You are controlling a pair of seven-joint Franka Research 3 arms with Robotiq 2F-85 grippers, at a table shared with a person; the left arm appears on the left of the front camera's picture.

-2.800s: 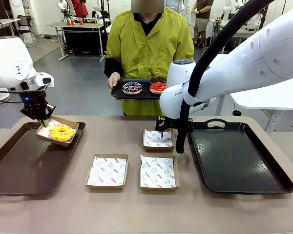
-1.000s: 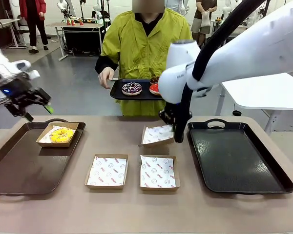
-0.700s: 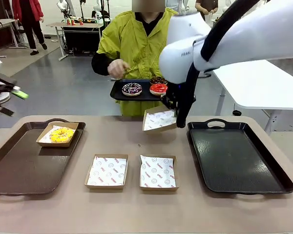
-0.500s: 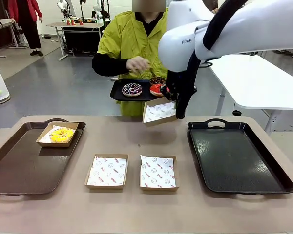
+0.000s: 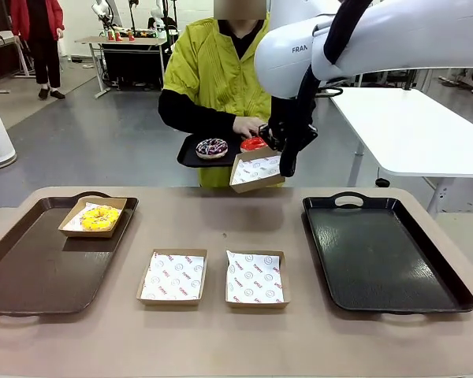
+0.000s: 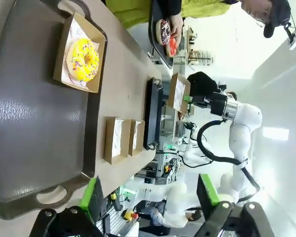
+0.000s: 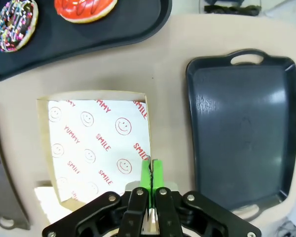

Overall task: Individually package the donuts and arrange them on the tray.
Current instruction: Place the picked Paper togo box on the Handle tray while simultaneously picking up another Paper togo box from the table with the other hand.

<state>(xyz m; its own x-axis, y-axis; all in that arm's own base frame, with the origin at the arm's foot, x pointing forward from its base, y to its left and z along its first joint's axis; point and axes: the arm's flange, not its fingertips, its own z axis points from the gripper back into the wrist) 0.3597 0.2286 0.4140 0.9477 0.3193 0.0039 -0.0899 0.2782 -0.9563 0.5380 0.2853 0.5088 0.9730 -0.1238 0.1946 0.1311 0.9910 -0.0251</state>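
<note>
Donut icing looks soft and easily smeared, so lift by the sides or underside. Red donut [image 5: 254, 143] and purple donut [image 5: 211, 147] sit on the person's small tray [image 5: 191, 151]. Yellow donut [image 5: 100, 216] is boxed on the left tray [image 5: 31, 268]. Right gripper [image 7: 149, 165] pinches the wall of a raised box [image 5: 257, 170]. Left gripper [image 6: 150, 192] is spread and empty.

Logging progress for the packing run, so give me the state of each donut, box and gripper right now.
yellow donut: boxed, on left tray
purple donut: unboxed, on person's tray
red donut: unboxed, same tray
lifted box: unfilled, held aloft
two table boxes: unfilled
right gripper: shut on lifted box
left gripper: open
</note>
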